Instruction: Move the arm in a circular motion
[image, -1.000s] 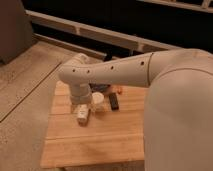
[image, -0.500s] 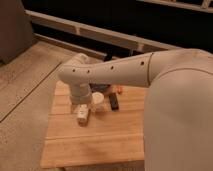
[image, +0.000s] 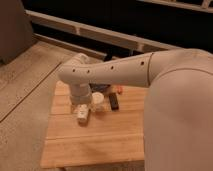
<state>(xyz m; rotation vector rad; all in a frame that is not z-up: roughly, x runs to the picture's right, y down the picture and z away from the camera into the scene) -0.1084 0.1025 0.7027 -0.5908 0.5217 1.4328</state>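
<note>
1. One arm (image: 125, 72), cream-white, made of thick smooth tubes, reaches in from the right above the desk (image: 100, 145). It bends at a rounded joint and drops towards the boards. Small dark screw holes dot its upper tube.
2. The tool (image: 82, 113) hangs at the arm's end, low over the left half of the desk. It is pale and blocky, and I cannot tell whether it is wide or narrow.
3. The desk is a single top of pale wooden planks with visible seams.
4. Several small things lie near the tool, among them one white rounded object (image: 99, 101) just beside it, one dark oblong block (image: 114, 102), and one orange-red piece (image: 120, 90).
5. The floor (image: 25, 90) is grey and speckled.
</note>
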